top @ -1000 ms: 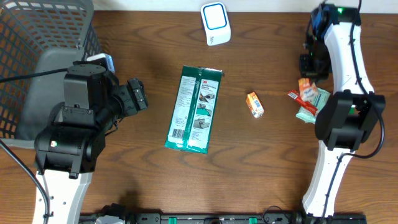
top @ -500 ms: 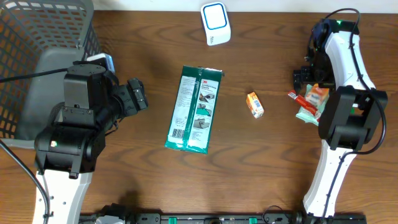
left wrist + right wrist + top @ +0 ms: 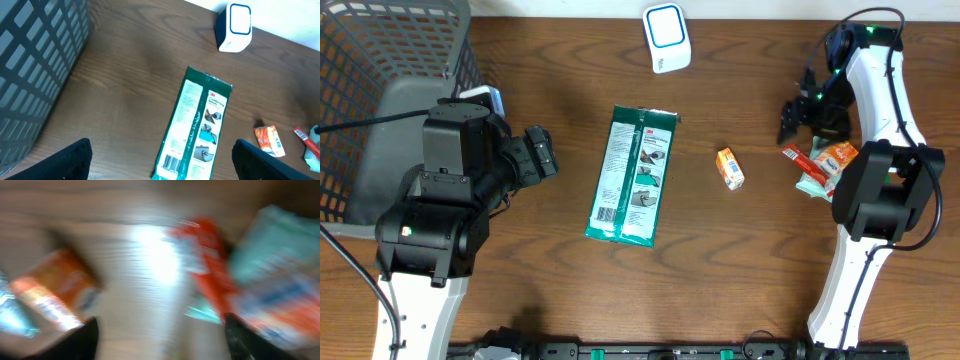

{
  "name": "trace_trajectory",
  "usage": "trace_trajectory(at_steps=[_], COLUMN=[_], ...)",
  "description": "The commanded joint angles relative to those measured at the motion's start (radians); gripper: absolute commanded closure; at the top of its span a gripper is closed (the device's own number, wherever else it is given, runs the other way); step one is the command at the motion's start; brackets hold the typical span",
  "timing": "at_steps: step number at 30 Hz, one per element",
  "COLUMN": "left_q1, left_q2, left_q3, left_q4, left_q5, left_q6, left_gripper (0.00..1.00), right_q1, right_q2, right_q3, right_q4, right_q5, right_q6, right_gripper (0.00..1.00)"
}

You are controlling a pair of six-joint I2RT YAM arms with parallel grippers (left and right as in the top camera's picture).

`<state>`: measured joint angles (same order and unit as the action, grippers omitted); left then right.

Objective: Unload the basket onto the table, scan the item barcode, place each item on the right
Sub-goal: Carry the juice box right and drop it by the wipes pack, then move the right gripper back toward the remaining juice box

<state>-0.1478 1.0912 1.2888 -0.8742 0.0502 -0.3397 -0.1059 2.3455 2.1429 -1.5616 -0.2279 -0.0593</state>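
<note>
The left tool [image 3: 171,160] stands wide. Its two dark fingertips sit at the lower corners of the wrist view, gripping nothing and touching nothing. Between them in that view lies the near end of a flat green plastic packet [image 3: 197,127] with white print, face up on the brown wooden desk [image 3: 115,90]. A barcode [image 3: 172,163] shows on that end. From overhead the packet lies lengthways at mid-desk, to the right of this tool with bare wood between them. A grey wire basket [image 3: 390,40] fills the far left corner, its wall close against the left arm. A white scanner with a blue ring [image 3: 667,38] stands at the far edge, apart from the packet's far end.

The right tool [image 3: 165,341] has its jaws parted with nothing between them. The wrist view is too blurred to tell how wide. It hovers near the right edge, just beside a pile of red, orange and teal packets [image 3: 823,160], and I cannot tell whether it touches them. A small orange carton [image 3: 730,168] lies between the green packet and the pile, apart from both. Open wood runs along the near half of the desk and between scanner and pile.
</note>
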Motion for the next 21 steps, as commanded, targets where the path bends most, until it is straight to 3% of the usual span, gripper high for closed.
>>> trace_trajectory(at_steps=[1,2,8,21], left_q1=[-0.001,-0.001,-0.001,-0.001], left_q2=[-0.001,-0.001,-0.001,-0.001], left_q3=[0.008,0.008,0.008,0.008], left_q4=[0.0,0.0,0.0,0.0], left_q5=[0.001,0.001,0.001,0.001], left_q6=[0.002,0.002,0.002,0.002], left_gripper=[0.1,0.1,0.1,0.1], right_q1=[0.015,0.019,0.097,0.275], right_q2=[-0.018,-0.018,-0.018,-0.017], right_q3=[0.023,0.023,-0.013,-0.117], right_q4=[0.028,0.034,0.036,0.151], right_q5=[-0.346,-0.366,-0.303,0.097], right_q6=[-0.08,-0.08,-0.076,0.134], right_gripper=[0.83,0.99,0.99,0.98])
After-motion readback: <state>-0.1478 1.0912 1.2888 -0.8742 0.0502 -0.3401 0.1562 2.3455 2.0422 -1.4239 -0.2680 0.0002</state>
